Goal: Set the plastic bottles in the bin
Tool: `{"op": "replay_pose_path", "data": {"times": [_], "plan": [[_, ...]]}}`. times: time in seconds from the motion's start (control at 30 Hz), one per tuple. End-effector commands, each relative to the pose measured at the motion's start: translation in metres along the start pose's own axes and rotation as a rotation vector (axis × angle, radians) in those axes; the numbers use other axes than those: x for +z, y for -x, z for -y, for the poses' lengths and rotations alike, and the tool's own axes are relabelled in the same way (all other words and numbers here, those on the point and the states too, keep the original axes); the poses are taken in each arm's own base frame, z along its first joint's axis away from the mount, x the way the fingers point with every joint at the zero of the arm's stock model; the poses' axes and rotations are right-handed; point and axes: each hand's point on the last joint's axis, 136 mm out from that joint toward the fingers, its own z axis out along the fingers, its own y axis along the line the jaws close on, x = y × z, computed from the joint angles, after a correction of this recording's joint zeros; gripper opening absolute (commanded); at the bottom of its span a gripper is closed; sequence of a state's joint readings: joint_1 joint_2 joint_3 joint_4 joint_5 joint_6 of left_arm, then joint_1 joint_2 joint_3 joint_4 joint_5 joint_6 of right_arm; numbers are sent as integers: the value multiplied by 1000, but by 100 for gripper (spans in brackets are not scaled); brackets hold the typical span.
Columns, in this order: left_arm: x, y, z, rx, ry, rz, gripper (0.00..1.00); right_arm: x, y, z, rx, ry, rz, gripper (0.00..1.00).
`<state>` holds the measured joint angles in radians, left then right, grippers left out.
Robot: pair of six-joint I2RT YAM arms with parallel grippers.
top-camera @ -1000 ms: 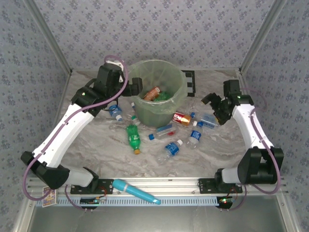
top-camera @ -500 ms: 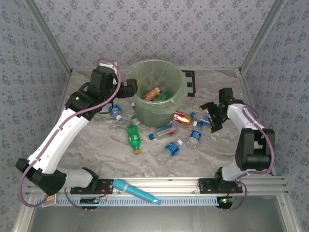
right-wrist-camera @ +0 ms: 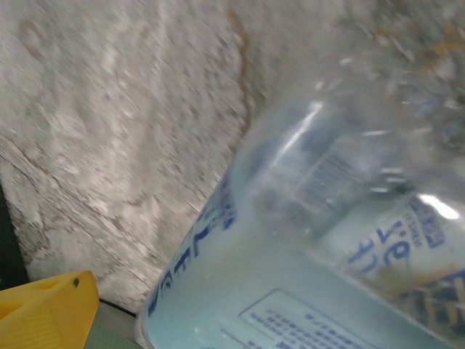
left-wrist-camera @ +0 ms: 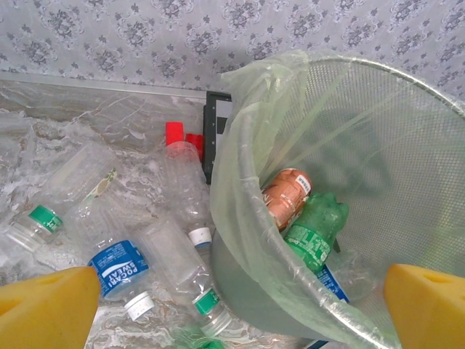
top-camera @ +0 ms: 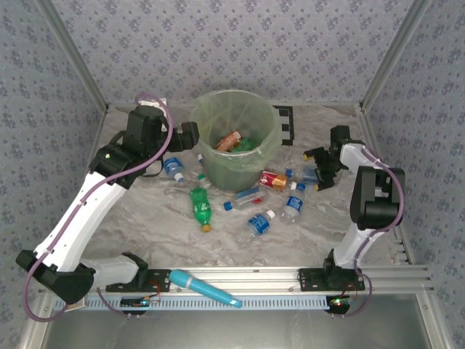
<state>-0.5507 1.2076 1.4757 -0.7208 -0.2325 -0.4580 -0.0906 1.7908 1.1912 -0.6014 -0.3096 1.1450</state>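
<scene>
The pale-green bin [top-camera: 265, 149] with its liner stands at the back middle; an orange-labelled bottle [top-camera: 229, 139] and a green one [left-wrist-camera: 316, 229] lie inside. My left gripper [top-camera: 190, 135] hangs open beside the bin's left rim, yellow fingertips [left-wrist-camera: 43, 305] spread, nothing between them. Loose plastic bottles lie on the table: a green one [top-camera: 200, 206], a red-labelled one [top-camera: 272, 179], and clear blue-labelled ones [top-camera: 260, 222], [top-camera: 293, 206]. My right gripper [top-camera: 318, 169] is open and low over a clear bottle [right-wrist-camera: 327, 247], which looms close beside one yellow fingertip [right-wrist-camera: 43, 309]; whether they touch is hidden.
A teal stick [top-camera: 205, 287] lies on the front rail. A black frame [top-camera: 285, 125] sits behind the bin, with red pieces [left-wrist-camera: 174, 134] next to it. More clear bottles [left-wrist-camera: 120, 265] crowd the table left of the bin. Patterned walls close in the sides and back.
My left gripper has drawn back to the left, away from the bin's rim. My right arm has folded in, bringing its gripper down onto the clear bottle at the right.
</scene>
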Motion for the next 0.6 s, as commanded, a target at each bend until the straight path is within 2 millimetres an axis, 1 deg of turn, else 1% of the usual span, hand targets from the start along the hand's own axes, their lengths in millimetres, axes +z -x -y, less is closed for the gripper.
{"op": "replay_pose_path", "data": {"times": [0.0, 0.1, 0.2, 0.27, 0.33, 0.37, 0.4, 0.57], "plan": [[-10, 10, -10, -32, 23, 52, 100, 4, 17, -10, 16, -19, 15, 100], [-10, 8, -13, -39, 28, 53, 100, 9, 25, -17, 3, -32, 6, 98], [-11, 8, -17, -43, 40, 59, 100, 16, 29, -24, -26, -43, -14, 94], [-11, 8, -19, -47, 49, 61, 100, 22, 28, -23, -30, -67, -43, 93], [-12, 8, -20, -51, 50, 64, 100, 25, 26, -24, -33, -63, -61, 90], [-12, 8, -21, -52, 50, 66, 100, 26, 26, -25, -37, -54, -64, 85], [-13, 8, -22, -52, 52, 67, 100, 26, 26, -26, -43, -46, -60, 81], [-15, 6, -27, -60, 67, 68, 100, 16, 28, -27, -74, -44, -29, 72]]}}
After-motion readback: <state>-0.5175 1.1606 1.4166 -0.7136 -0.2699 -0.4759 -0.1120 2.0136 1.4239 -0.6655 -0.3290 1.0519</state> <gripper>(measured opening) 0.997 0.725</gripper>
